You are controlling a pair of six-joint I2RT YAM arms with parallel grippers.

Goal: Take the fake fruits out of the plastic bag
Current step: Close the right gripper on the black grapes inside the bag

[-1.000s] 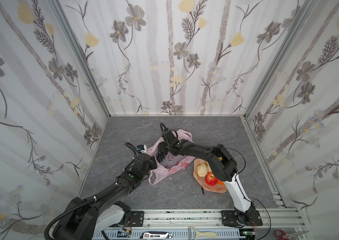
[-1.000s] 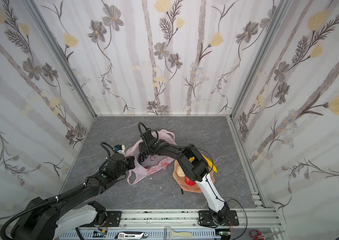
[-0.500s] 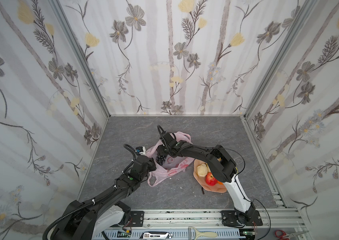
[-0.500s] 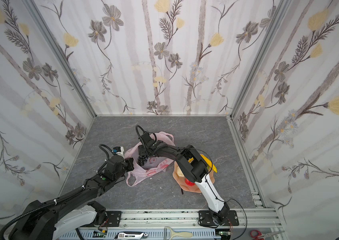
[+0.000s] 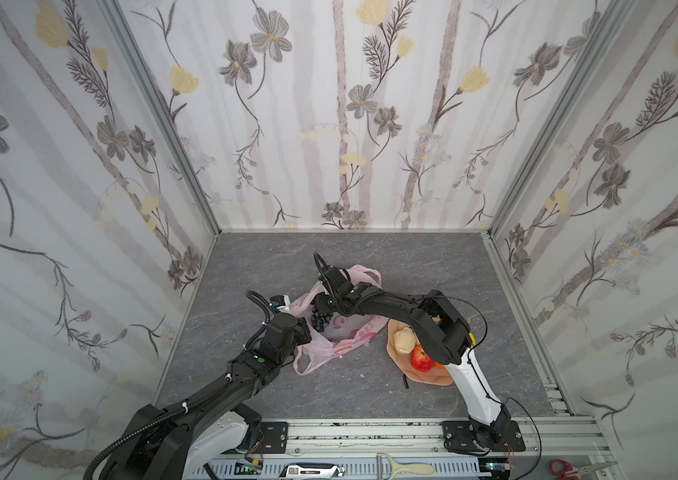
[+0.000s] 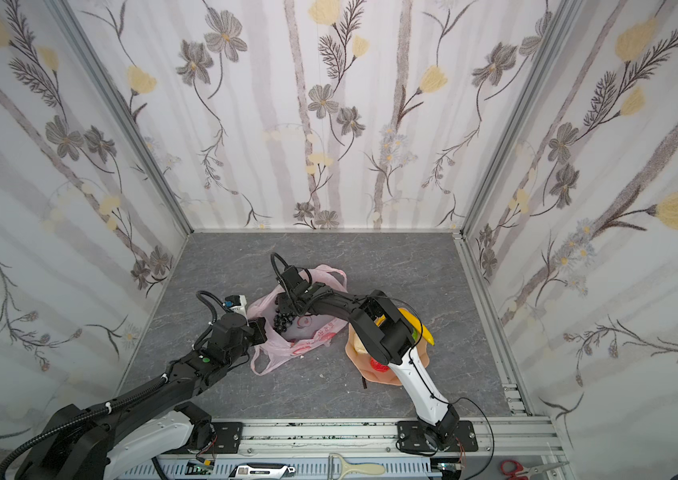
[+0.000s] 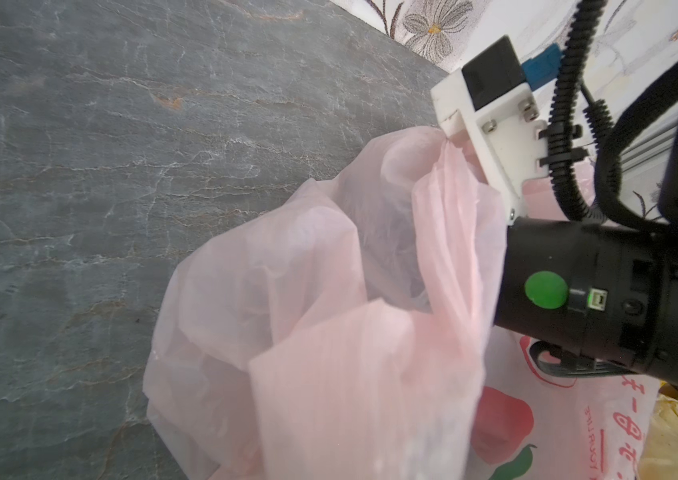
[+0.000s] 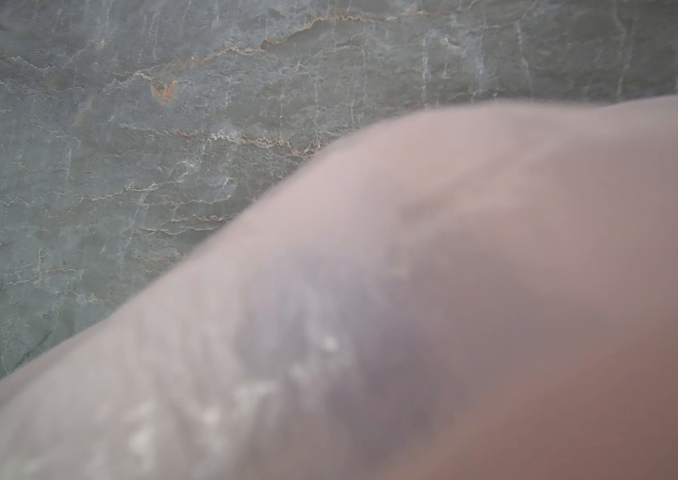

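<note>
Plastic bag [image 5: 354, 328]: crumpled mid-counter [image 5: 391, 257], mouth open
Grape bunch [image 5: 320, 322]: inside the bag
Left claw [image 5: 305, 331]: closed, pinching the bag's rim
Right claw [image 5: 324, 304]: in the bag, above the grapes; open or closed cannot be told
Apple [image 5: 421, 358], pear [image 5: 404, 340]: on the dish [image 5: 433, 378]

Red print [image 7: 615, 419] on the plastic bag [image 7: 329, 332] is unreadable.

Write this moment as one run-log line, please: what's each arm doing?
left gripper: shut on plastic bag edge | right gripper: in bag mouth over grape bunch, grip unclear | dish: pear, apple out
</note>
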